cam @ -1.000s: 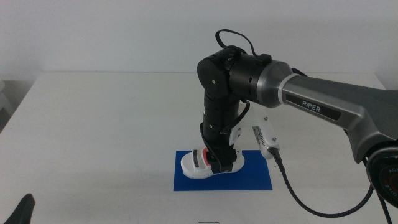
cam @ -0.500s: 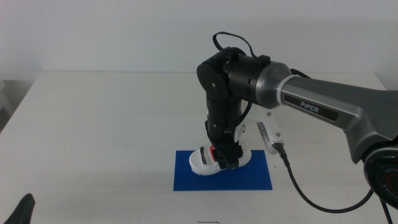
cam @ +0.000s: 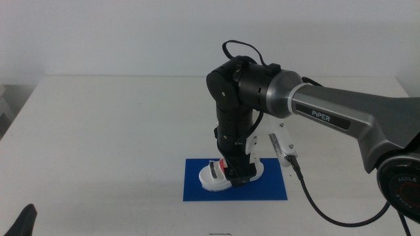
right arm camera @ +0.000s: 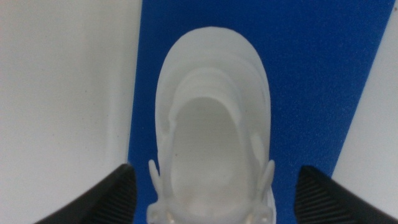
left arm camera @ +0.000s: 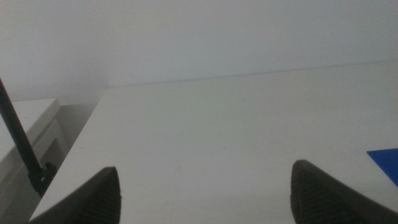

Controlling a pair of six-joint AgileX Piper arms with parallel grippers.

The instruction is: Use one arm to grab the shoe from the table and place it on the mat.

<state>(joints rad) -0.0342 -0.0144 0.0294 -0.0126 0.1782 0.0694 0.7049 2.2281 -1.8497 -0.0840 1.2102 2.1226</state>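
Note:
The white shoe (cam: pixel 211 177) lies on the dark blue mat (cam: pixel 269 189) near the table's front middle. My right gripper (cam: pixel 235 174) points straight down over the shoe's middle. In the right wrist view the shoe (right arm camera: pixel 211 124) lies lengthwise on the mat (right arm camera: pixel 311 74), and my right gripper (right arm camera: pixel 211 199) is open, one jaw on each side of the shoe's rear with a gap to the sole. My left gripper (left arm camera: pixel 205 199) is open and empty, high at the front left of the table (cam: pixel 26 221).
The white table (cam: pixel 98 131) spreads on all sides of the mat. The right arm's black cable (cam: pixel 328 213) loops over the table right of the mat. A corner of the mat (left arm camera: pixel 387 160) shows in the left wrist view.
The right gripper carried the shoe a little to the right along the mat, then came down slightly so the shoe sits lower on it. The left arm has not moved.

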